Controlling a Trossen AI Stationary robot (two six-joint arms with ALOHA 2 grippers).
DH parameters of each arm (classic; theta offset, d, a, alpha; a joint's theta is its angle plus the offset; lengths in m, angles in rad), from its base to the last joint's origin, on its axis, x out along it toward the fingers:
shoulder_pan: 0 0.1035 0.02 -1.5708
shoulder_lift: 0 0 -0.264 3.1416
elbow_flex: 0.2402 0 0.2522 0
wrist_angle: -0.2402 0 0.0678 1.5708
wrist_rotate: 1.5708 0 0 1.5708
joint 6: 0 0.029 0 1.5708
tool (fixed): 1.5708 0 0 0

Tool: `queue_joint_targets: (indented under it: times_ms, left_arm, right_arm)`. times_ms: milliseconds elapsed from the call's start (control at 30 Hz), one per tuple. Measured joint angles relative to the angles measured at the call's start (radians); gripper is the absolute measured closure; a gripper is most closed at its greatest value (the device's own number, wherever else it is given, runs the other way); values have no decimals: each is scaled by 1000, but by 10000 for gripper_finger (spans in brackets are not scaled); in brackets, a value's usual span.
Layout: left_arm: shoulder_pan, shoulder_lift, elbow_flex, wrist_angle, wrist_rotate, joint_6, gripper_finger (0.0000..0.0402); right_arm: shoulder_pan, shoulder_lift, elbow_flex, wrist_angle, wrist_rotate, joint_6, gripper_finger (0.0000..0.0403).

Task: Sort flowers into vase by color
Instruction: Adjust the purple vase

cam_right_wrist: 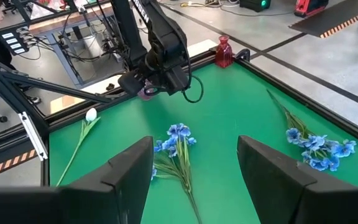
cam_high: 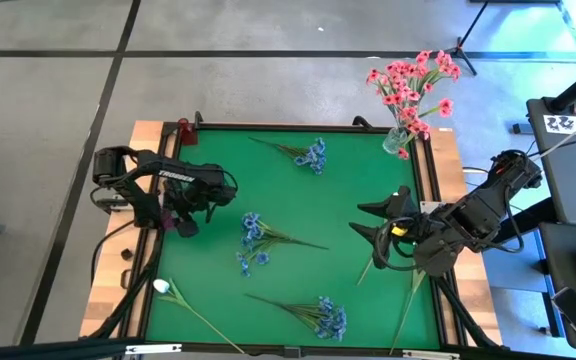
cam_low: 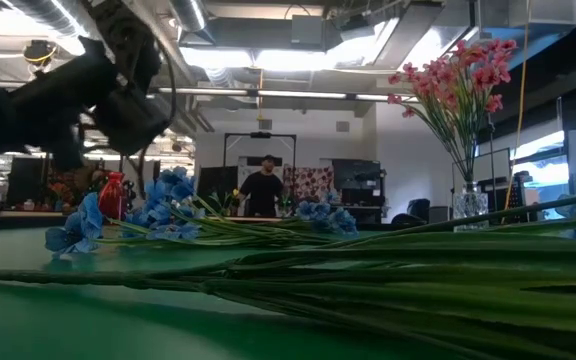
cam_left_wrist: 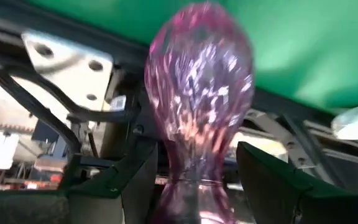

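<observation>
- The right gripper [cam_high: 380, 218] hangs over the right part of the green table [cam_high: 358, 170]. Its two fingers stand wide apart and hold nothing.
- The flower it can reach most easily looks like the blue sprig [cam_high: 258, 240] in the middle of the table. It lies off to the side of the right gripper, toward the left arm, with open green mat between them.
- In the right wrist view this blue sprig [cam_right_wrist: 178, 149] sits straight ahead, in line with the gap between the two fingers.
- Its thin stem runs from the blue blooms out toward the right gripper, so the stem end is the closer end.
- The left gripper [cam_high: 190, 212] is near the left edge of the table. Its fingers are spread on both sides of a pink glass vase [cam_left_wrist: 197, 99], but I cannot tell if they press on it.
- Pink flowers [cam_high: 414, 85] already stand in a clear vase [cam_high: 398, 140] at the far right corner.
- More blue flowers lie at the far side [cam_high: 308, 154] and the near side [cam_high: 318, 316]. A white bud [cam_high: 162, 287] lies near the left front.
</observation>
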Motion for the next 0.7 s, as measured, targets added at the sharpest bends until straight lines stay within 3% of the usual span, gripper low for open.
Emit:
queue_joint_targets:
  times_ms: [200, 433, 567, 700]
  left_arm:
    - [-8, 0, -1, 3, -26, -1, 199]
    - [-41, 0, -8, -1, -34, -9, 264]
    - [-64, 0, -8, -1, -25, -25, 264]
    - [-94, 0, 6, 4, 51, -48, 264]
  right_arm:
    - [0, 0, 0, 0, 1, 1, 169]
    - [0, 0, 0, 1, 4, 3, 169]
    - [0, 0, 0, 1, 3, 3, 169]
    - [0, 0, 0, 1, 3, 3, 169]
